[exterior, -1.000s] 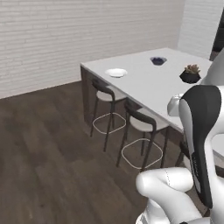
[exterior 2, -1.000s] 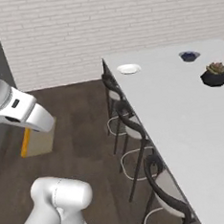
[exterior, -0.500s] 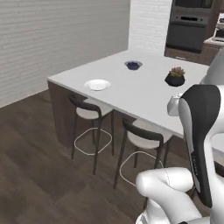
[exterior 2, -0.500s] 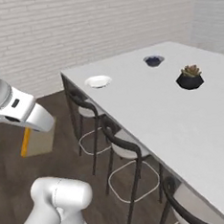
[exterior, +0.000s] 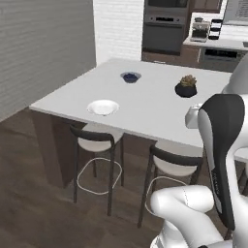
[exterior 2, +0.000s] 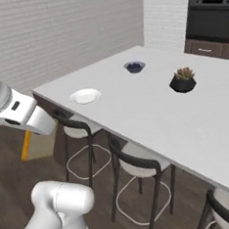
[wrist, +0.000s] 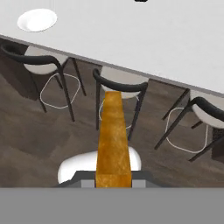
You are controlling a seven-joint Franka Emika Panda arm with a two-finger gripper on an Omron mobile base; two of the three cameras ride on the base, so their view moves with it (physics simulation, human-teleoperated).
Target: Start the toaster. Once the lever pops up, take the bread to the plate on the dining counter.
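Item: bread (wrist: 113, 135). Golden-brown slice seen edge-on in the hand view, running from bottom centre up to mid-frame, pinched at its lower end by the end effector (wrist: 113, 183), whose jaws are pressed against its two faces. In the right base view a narrow orange-tan strip (exterior 2: 26, 145) shows at left of frame, below the white arm link.

Item: dining counter (exterior: 155, 104). Large white top on a dark wood base; fills the centre of the left base view, the centre and right of the right base view (exterior 2: 150, 108), and the upper part of the hand view (wrist: 144, 39).

Item: plate (exterior: 102, 107). Round, white, flat; near the counter's near-left corner, left of centre in the left base view; centre left in the right base view (exterior 2: 85, 96); upper left in the hand view (wrist: 37, 20). Nothing lies on it.

Item: blue bowl (exterior: 130, 77). Small, dark blue; farther back on the counter, above and right of the plate; upper centre in the right base view (exterior 2: 134, 66).

Item: potted plant (exterior: 186, 87). Black pot, green-red succulent; on the counter right of the bowl, well apart from the plate.

Item: stools (exterior: 97, 145). Black frames, pale seats, tucked under the counter's near edge; the hand view shows one just beyond the bread's upper end (wrist: 120, 87).

Item: wall oven (exterior: 165, 24). Dark, top centre of the left base view.
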